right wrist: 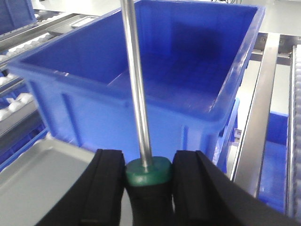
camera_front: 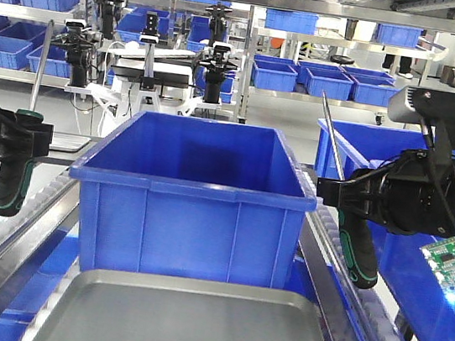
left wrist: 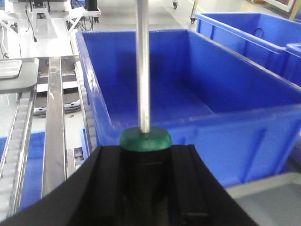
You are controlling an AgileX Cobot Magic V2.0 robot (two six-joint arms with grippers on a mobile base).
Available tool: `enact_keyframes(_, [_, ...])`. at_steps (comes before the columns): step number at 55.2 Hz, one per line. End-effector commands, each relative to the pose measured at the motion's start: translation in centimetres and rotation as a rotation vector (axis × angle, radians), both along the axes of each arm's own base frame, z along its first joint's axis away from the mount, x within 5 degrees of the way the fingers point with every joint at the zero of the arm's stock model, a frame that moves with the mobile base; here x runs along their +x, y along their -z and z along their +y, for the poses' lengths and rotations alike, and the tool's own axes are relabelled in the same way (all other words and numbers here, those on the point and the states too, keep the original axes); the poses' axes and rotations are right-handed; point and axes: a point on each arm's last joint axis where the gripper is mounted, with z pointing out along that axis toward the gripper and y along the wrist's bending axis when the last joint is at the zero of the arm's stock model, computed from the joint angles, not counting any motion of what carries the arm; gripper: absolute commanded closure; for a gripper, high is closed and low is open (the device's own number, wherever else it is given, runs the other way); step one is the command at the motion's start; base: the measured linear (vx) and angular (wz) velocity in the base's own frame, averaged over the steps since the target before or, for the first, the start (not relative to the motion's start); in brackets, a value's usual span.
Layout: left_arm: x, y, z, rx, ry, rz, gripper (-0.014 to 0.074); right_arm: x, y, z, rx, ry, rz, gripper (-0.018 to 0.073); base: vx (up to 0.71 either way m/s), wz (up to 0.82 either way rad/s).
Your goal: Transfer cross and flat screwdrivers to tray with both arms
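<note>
My left gripper (camera_front: 24, 140) is shut on a green-and-black-handled screwdriver (camera_front: 14, 179), held upright with its steel shaft pointing up, left of the blue bin. In the left wrist view the jaws clamp its handle (left wrist: 145, 141). My right gripper (camera_front: 351, 196) is shut on a second screwdriver (camera_front: 358, 252), shaft tilted up and left, at the bin's right side. The right wrist view shows its green collar (right wrist: 148, 170) between the black fingers (right wrist: 108, 188). The grey metal tray (camera_front: 189, 326) lies at the front, below both grippers. I cannot tell which tip is cross or flat.
A large blue bin (camera_front: 193, 204) stands between the grippers, behind the tray. Roller conveyor rails (camera_front: 42, 221) run along both sides. More blue bins (camera_front: 416, 273) sit at the right under a dangling green circuit board (camera_front: 454, 268). Shelving and other robot arms stand far back.
</note>
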Motion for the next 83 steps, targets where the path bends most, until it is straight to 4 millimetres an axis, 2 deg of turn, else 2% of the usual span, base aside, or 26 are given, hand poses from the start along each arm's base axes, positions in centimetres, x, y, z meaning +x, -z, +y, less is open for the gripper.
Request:
enact_keyframes(1, [-0.8,-2.8,0.3,-0.048,-0.030,-0.141,0.0594,-0.7,-3.0,-0.4,0.047,0.037,-0.139,0.0567,0.17,-0.01])
enact_keyframes(54, [-0.8,-2.8,0.3,-0.049,-0.030,-0.141,0.0594,-0.7,-3.0,-0.4,0.047,0.037,-0.139,0.0567,0.04,0.00])
enact_keyframes(63, [-0.8,-2.8,0.2,-0.062,-0.026,-0.129,0.0594,-0.9,-3.0,-0.1,0.111,0.024,-0.104,0.0567,0.00,0.00])
enact_keyframes(67, [-1.1,-2.2,-0.4,-0.086,0.013,-0.059,0.0594,-1.1,-2.6,0.2,0.137,-0.007,-0.050,0.0567,0.00,0.00])
enact_keyframes(72, [-1.1,-0.4,-1.6,-0.058,0.096,0.093,0.0594,-0.9,-1.7,0.7,0.173,-0.040,0.045,0.0567,0.00,0.00])
enact_keyframes(77, [-0.9,1.8,-3.2,-0.032,0.186,0.258,0.0594,-0.3,0.1,1.5,0.210,-0.073,0.191,0.0567,0.00,0.00])
enact_keyframes(83, [-0.5,3.7,-5.2,-0.074,0.259,0.378,0.0594,0.4,2.5,2.1,0.217,-0.103,0.332,0.0567,0.00,0.00])
